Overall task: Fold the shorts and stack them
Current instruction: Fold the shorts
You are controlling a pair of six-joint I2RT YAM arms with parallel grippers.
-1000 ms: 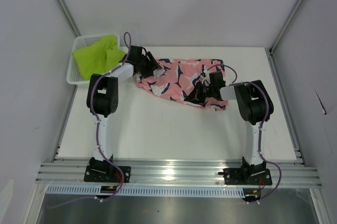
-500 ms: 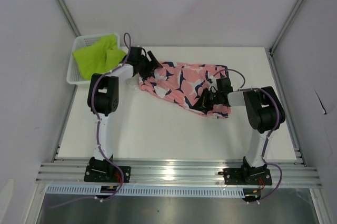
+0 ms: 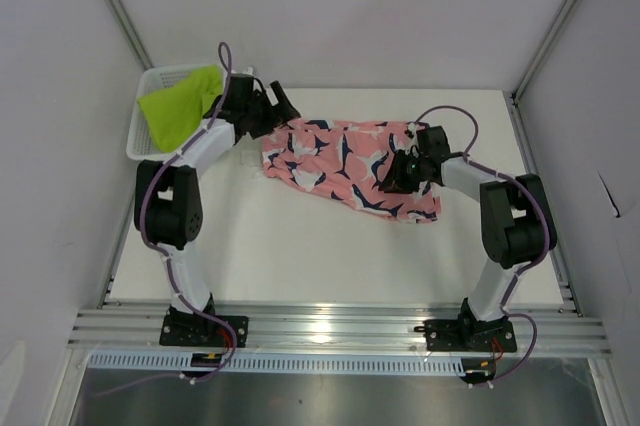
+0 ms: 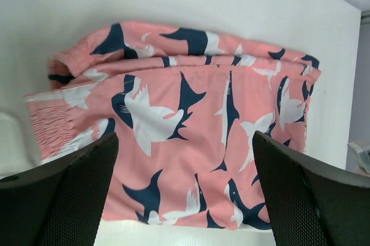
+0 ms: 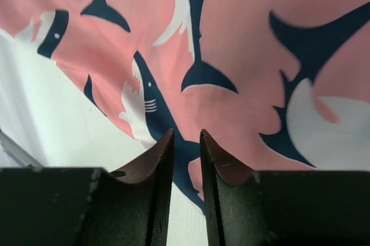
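Pink shorts point(image 3: 340, 156) now lie flatter, upper middle of the counter point(image 3: 300, 246) — left pincer point(image 3: 272, 109) has gone wide open and empty, right pincer point(image 5: 186, 136) just cracked apart, nothing pinched. Green shorts point(image 3: 180, 106) in the basket point(image 3: 135, 151), upper left.

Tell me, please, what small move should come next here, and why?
Probably move the right gripper to the back right corner of the pink shorts to straighten them: the pink shorts still lie uneven on the table, neither gripper holds them, and the green pair sits bunched nearby.
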